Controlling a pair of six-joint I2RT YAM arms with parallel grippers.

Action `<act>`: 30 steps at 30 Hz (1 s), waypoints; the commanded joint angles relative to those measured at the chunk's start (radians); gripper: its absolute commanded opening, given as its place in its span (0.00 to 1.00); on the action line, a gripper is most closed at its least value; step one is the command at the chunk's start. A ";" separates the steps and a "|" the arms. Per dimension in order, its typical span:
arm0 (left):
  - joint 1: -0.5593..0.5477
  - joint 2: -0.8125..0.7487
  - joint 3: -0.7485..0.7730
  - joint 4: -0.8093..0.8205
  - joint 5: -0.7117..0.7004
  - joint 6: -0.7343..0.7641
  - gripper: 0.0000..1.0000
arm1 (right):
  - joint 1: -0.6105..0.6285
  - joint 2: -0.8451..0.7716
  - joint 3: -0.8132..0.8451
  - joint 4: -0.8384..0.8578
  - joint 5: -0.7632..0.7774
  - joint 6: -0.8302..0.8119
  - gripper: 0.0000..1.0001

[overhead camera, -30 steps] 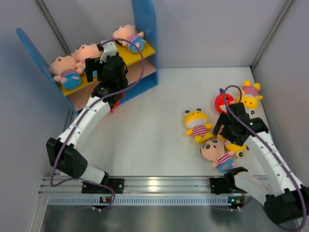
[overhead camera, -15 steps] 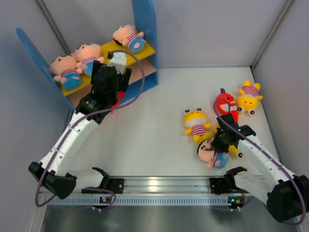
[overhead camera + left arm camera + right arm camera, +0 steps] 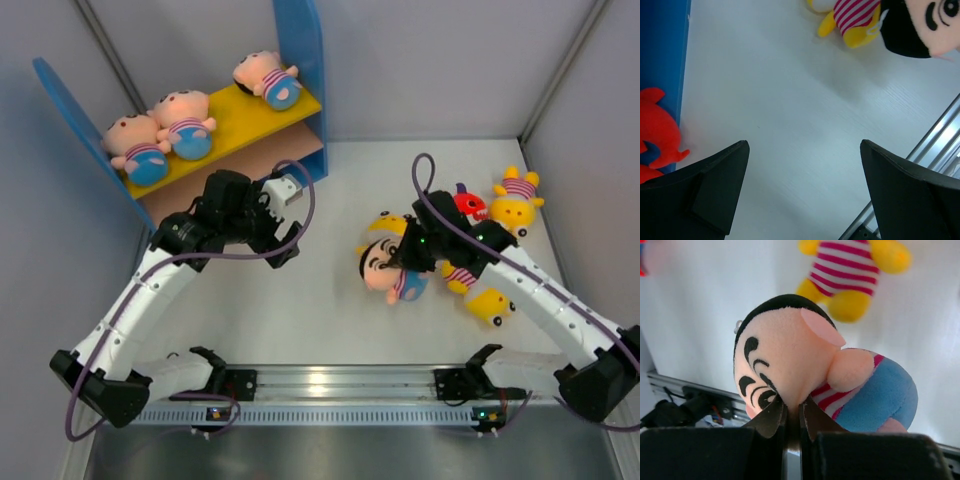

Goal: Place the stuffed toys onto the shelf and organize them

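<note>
Item: pink-faced doll (image 3: 790, 355), pinched tight in my right gripper (image 3: 792, 415), raised over mid-table, well apart from the shelf (image 3: 300, 50). Left gripper (image 3: 805, 150): fingers spread, holding nothing, beside the shelf. Step: transport. Next: swing left, hand doll to the left gripper
</note>
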 commanded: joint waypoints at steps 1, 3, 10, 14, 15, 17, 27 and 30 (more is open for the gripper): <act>-0.033 -0.014 0.049 -0.016 0.029 0.029 0.99 | 0.052 0.117 0.166 0.192 -0.049 0.042 0.00; -0.044 -0.021 0.062 -0.014 0.022 0.028 0.99 | 0.092 0.225 0.249 0.220 -0.052 0.038 0.00; -0.058 -0.010 0.095 -0.013 0.035 0.029 0.99 | 0.201 0.462 0.559 0.307 -0.124 0.045 0.00; -0.067 0.028 0.134 -0.011 -0.050 0.077 0.99 | 0.219 0.508 0.616 0.348 -0.156 0.076 0.00; -0.067 0.033 0.141 -0.003 -0.079 0.086 0.99 | 0.221 0.507 0.616 0.359 -0.161 0.090 0.00; -0.069 0.047 0.140 0.012 -0.161 0.118 0.99 | 0.221 0.501 0.613 0.373 -0.158 0.099 0.00; -0.153 0.111 0.187 0.055 -0.317 0.243 0.99 | 0.216 0.497 0.593 0.473 -0.146 0.209 0.00; -0.153 0.131 0.192 0.078 -0.353 0.279 0.77 | 0.216 0.490 0.598 0.505 -0.155 0.222 0.00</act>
